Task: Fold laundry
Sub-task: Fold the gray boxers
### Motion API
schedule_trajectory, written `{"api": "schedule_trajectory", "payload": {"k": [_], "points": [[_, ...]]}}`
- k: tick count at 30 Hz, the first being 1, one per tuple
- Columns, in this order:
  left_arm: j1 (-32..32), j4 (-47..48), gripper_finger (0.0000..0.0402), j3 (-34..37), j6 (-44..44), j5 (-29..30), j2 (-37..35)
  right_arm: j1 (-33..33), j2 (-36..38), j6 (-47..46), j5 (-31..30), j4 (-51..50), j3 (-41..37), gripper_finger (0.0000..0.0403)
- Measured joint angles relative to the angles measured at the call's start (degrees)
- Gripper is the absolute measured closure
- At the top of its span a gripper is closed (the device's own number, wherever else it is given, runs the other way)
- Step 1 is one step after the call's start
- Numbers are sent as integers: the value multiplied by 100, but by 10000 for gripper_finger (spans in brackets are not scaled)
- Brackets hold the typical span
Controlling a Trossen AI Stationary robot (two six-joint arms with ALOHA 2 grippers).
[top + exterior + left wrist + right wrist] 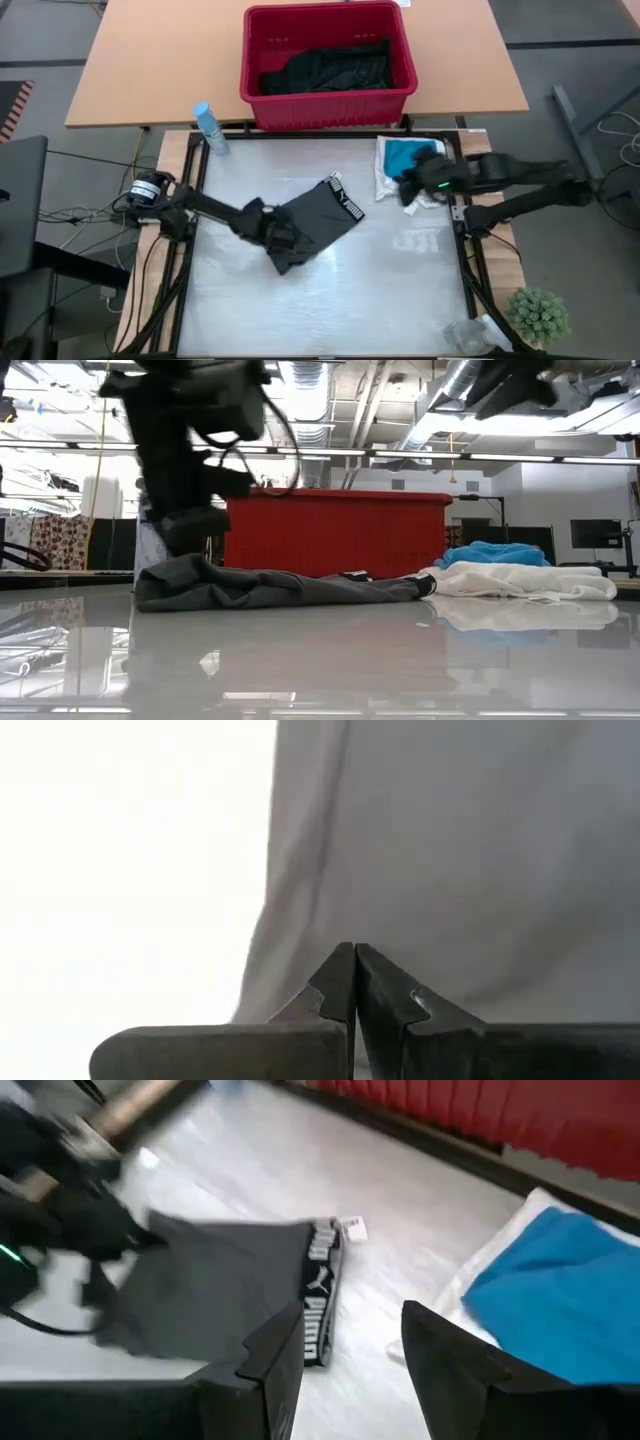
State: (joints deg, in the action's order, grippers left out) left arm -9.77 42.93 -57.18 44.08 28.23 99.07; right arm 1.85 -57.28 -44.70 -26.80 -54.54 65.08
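A dark grey garment (325, 215) lies flat in the middle of the white bench (330, 300). It has a black waistband with white letters along its right side. The left gripper (283, 243) is low over the left part of this garment, and its two fingers are pressed tight together, just above the cloth there.

The right gripper (410, 188) hangs above the right side of the bench, with its fingers apart and nothing between them. Just under it, at the far right of the bench, a small teal garment (410, 155) sits on top of a white garment (395, 180).

Beyond the bench stands a red basket (328, 100) with black clothes (325, 70) inside. A clear bottle (209, 128) with a blue cap stands at the far left corner.
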Motion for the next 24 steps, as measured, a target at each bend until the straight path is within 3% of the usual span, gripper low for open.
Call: {"api": "schedule_trajectory", "payload": {"k": [5,8,12,15,19,24], "points": [[206,31,401,-400,-592,94,-136,-52,-1277,11,-10,71,-4,209],[197,-532,401,-649,-1035,383,-445,-71,-1915,244,77,465,-5,198],[362,-1651,401,-551,-1796,-34,-824,-543,-2528,863,1292,1496,1,178],[541,-2167,401,-268,-2089,-611,-1090,-925,-2993,1117,1944,1957,0,168],[723,-2588,401,337,-2099,-847,-1281,-1359,-3394,1477,2030,2178,-3,165],[1141,-4927,401,1303,-1938,-1189,-1361,-1614,-3646,1715,2558,2223,-3,174]]}}
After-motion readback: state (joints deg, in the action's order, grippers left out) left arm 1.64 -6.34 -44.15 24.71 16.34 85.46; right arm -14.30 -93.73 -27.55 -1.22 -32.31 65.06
